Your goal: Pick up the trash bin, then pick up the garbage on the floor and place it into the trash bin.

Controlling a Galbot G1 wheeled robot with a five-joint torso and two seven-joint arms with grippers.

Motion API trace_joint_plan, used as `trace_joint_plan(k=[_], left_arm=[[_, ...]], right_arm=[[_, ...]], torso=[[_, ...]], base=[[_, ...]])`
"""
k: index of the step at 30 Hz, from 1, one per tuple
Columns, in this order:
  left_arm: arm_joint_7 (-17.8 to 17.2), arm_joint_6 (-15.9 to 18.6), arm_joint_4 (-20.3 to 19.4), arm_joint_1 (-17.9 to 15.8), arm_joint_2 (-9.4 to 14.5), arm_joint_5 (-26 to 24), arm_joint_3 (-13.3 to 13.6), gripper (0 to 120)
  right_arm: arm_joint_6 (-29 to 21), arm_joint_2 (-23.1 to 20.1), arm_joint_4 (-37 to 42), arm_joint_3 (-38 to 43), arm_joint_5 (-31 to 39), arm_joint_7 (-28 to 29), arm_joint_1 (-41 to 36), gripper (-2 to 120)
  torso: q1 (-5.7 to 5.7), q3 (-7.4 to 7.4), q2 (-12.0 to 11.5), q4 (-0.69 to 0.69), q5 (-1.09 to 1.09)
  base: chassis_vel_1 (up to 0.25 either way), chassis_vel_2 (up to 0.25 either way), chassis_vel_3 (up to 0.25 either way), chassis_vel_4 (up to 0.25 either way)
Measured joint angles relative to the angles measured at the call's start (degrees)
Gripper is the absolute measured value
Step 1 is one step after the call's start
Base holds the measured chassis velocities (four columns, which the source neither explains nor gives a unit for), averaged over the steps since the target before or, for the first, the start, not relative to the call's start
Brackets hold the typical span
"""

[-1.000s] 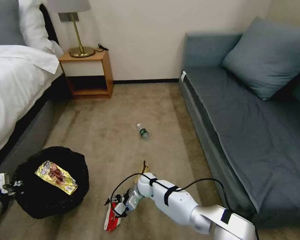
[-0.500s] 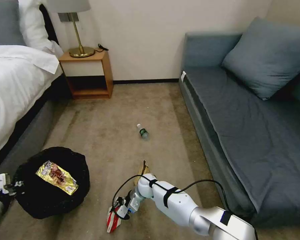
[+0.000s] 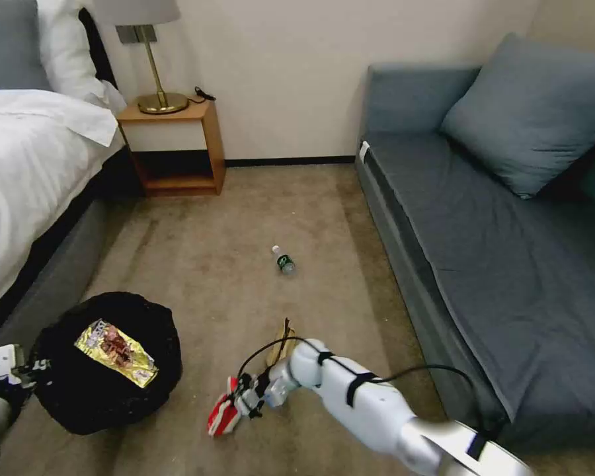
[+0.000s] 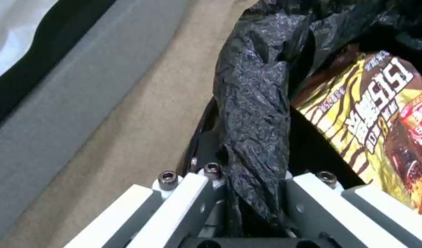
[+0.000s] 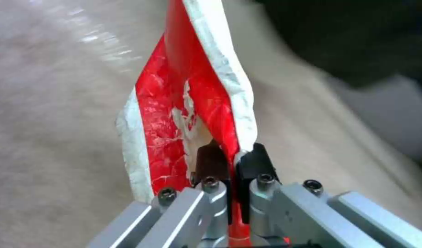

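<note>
1. One wide strip of open carpet runs between bed and sofa.
2. The bin sits near the bed's edge, its bag rim clamped by the left gripper; a gold packet lies inside.
3. The right gripper pinches the red packet, just beside the bin.
4. The bottle lies mid-carpet, well apart.

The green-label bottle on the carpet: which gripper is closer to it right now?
Right. The right gripper, shut on the red-and-white packet, is nearer the bottle. The left gripper clamps the trash bin rim, farther off by the bed.
</note>
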Motion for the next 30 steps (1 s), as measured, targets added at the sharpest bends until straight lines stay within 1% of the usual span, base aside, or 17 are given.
trace_joint_plan(k=[1,2,4,5,8,10,11,12,13,15,16,17,20,22,26,27,30], left_arm=[[0.0,0.0,-0.1,0.1,0.0,-0.2,0.0,3],[0.0,0.0,-0.1,0.1,0.0,-0.2,0.0,3],[0.0,0.0,-0.3,0.6,0.0,-0.3,-0.1,3],[0.0,0.0,-0.3,0.6,0.0,-0.3,-0.1,3],[0.0,0.0,-0.7,1.0,-0.3,-0.5,0.0,3],[0.0,0.0,-0.9,1.1,-0.4,-0.6,0.3,3],[0.0,0.0,-0.9,1.1,-0.4,-0.6,0.3,3],[-0.1,-0.1,-1.0,1.1,-0.6,-0.6,0.7,3],[-0.1,-0.1,-1.2,1.1,-0.7,-0.6,0.9,3],[-0.1,-0.1,-1.2,1.1,-0.7,-0.6,0.9,3],[-0.2,-0.1,-1.9,1.1,-1.3,-0.6,1.4,3],[-0.2,-0.1,-1.9,1.1,-1.3,-0.6,1.4,3],[-0.3,0.0,-2.5,1.3,-1.7,-0.5,1.7,3],[-0.3,0.0,-2.6,1.4,-1.8,-0.5,1.7,3],[-0.3,0.1,-3.3,1.6,-2.1,-0.4,2.1,3],[-0.3,0.1,-3.3,1.6,-2.1,-0.4,2.1,3],[-0.3,0.1,-3.8,1.6,-2.3,-0.3,2.6,3]], right_arm=[[-1.8,-3.4,5.7,3.2,5.1,0.8,-1.9,1],[-1.8,-3.4,5.7,3.2,5.1,0.8,-1.9,1],[-5.4,-7.1,12.2,6.8,14.1,3.0,-4.8,1],[-5.4,-7.1,12.2,6.8,14.1,3.0,-4.8,1],[-15.4,-11.2,21.8,7.0,33.4,9.0,-8.4,1],[-19.7,-12.4,26.7,5.7,42.2,12.1,-9.3,1],[-19.7,-12.4,26.7,5.7,42.2,12.1,-9.3,1],[-23.8,-12.9,32.2,3.2,49.7,15.4,-9.3,1],[-25.6,-12.8,34.4,1.6,52.4,16.8,-8.9,1],[-25.6,-12.8,34.4,1.6,52.4,16.8,-8.9,1],[-29.6,-11.1,38.5,-4.2,57.9,20.6,-6.3,1],[-29.6,-11.1,38.5,-4.2,57.9,20.6,-6.3,1],[-32.9,-7.0,38.7,-11.1,61.4,24.6,-2.4,1],[-33.7,-4.6,37.3,-13.6,62.0,26.2,-0.6,1],[-34.7,2.7,30.7,-18.4,62.8,30.1,4.2,1],[-34.7,2.7,30.7,-18.4,62.8,30.1,4.2,1],[-34.7,6.3,25.5,-20.0,62.3,32.6,6.3,1]], torso=[[0.0,0.0,0.0,-0.01,0.01],[0.0,0.0,0.0,-0.01,0.01],[0.0,0.0,0.0,-0.02,0.01],[0.0,0.0,0.0,-0.02,0.01],[0.0,0.0,0.0,-0.02,0.0],[0.0,0.0,0.0,-0.02,0.0],[0.0,0.0,0.0,-0.02,0.0],[0.0,-0.01,0.0,-0.01,0.0],[0.0,-0.01,0.0,-0.01,-0.01],[0.0,-0.01,0.0,-0.01,-0.01],[0.0,-0.01,0.0,0.0,-0.01],[0.0,-0.01,0.0,0.0,-0.01],[-0.01,0.0,0.0,0.01,-0.01],[0.0,0.0,0.0,0.02,-0.01],[0.0,0.0,0.0,0.02,-0.02],[0.0,0.0,0.0,0.02,-0.02],[0.0,0.0,0.0,0.01,-0.02]], base=[[0.0,0.0,0.0,0.0],[0.0,0.0,0.0,0.0],[0.0,0.0,0.0,0.0],[0.0,0.0,0.0,0.0],[0.0,0.0,0.0,0.0],[0.0,0.0,0.0,0.0],[0.0,0.0,0.0,0.0],[0.0,0.0,0.0,0.0],[0.0,0.0,0.0,0.0],[0.0,0.0,0.0,0.0],[0.0,0.0,0.0,0.0],[0.0,0.0,0.0,0.0],[0.0,0.0,0.0,0.0],[0.0,0.0,0.0,0.0],[0.0,0.0,0.0,0.0],[0.0,0.0,0.0,0.0],[0.0,0.0,0.0,0.0]])
